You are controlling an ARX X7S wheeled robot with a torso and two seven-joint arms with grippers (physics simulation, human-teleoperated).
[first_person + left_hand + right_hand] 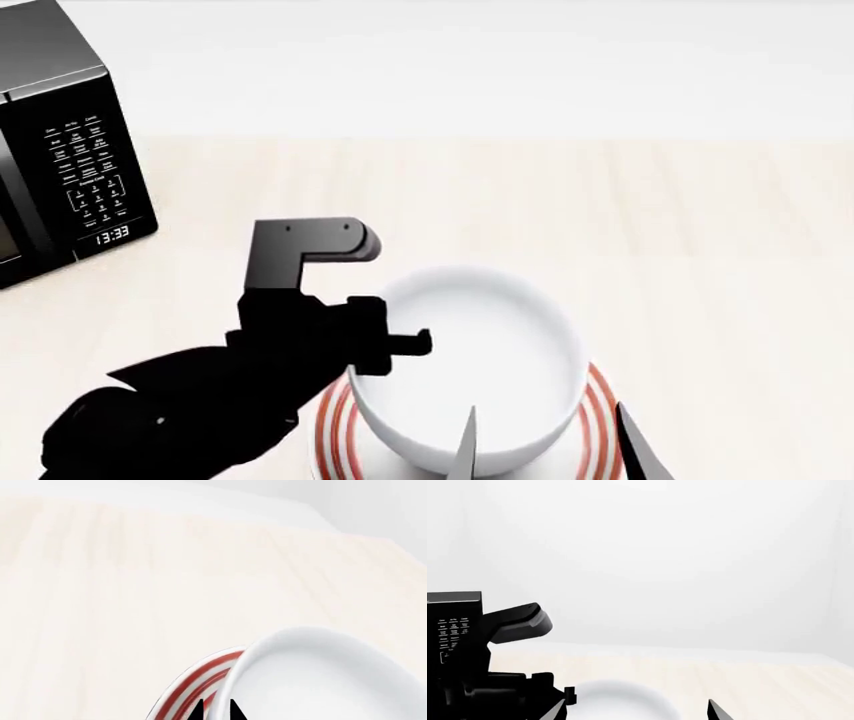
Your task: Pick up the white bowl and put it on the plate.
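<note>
Glossy ceramic on pale wood, as I see it.
The white bowl looks smooth, glazed and shiny; the plate under it has the same sheen. The table reads as light matt wood grain, the microwave as dark satin plastic or metal.

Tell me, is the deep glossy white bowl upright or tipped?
Upright. The white bowl opens upward, empty inside, above the red-ringed flat plate. Contact between them cannot be told.

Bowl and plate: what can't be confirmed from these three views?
- Head view: whether the bowl rests on the plate or hangs above; bowl hides the contact.
- Left wrist view: left gripper cut off by the edge; grip unclear.
- Right wrist view: bowl cropped; plate unseen.
</note>
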